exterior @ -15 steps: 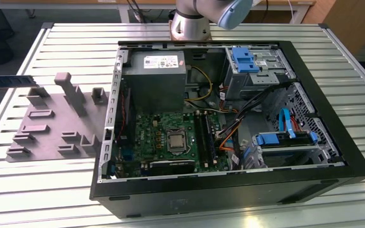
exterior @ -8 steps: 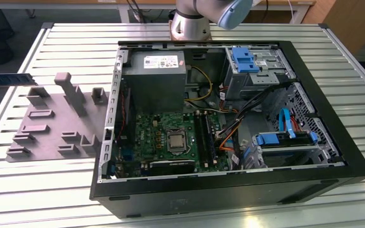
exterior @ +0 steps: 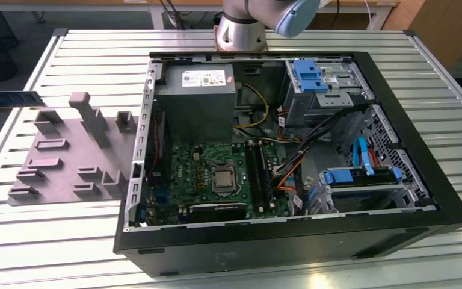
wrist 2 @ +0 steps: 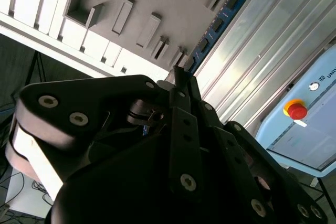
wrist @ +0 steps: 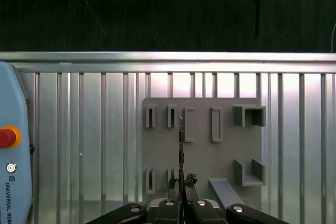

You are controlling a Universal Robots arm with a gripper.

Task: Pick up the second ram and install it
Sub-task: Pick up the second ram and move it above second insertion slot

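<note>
The second ram [wrist 2: 218,22], a long blue-green stick with dark chips, is clamped between my black fingers. My gripper [wrist 2: 181,77] is shut on one end of it. In the first wrist view the ram [wrist: 181,145] shows edge-on, held by the gripper [wrist: 181,186] above the grey holder tray [wrist: 202,161]. In the exterior view the ram [exterior: 12,98] hangs in the air at the far left, beyond the tray [exterior: 62,162] and away from the open computer case [exterior: 295,241]. The black memory slots [exterior: 261,174] lie on the green motherboard to the right of the processor.
A teach pendant with a red stop button [wrist: 6,137] lies on the slatted metal table [wrist: 94,129] beside the tray. Inside the case are a grey power supply [exterior: 195,102], blue drive cages [exterior: 360,177] and loose cables [exterior: 295,162]. The arm's base [exterior: 243,27] stands behind the case.
</note>
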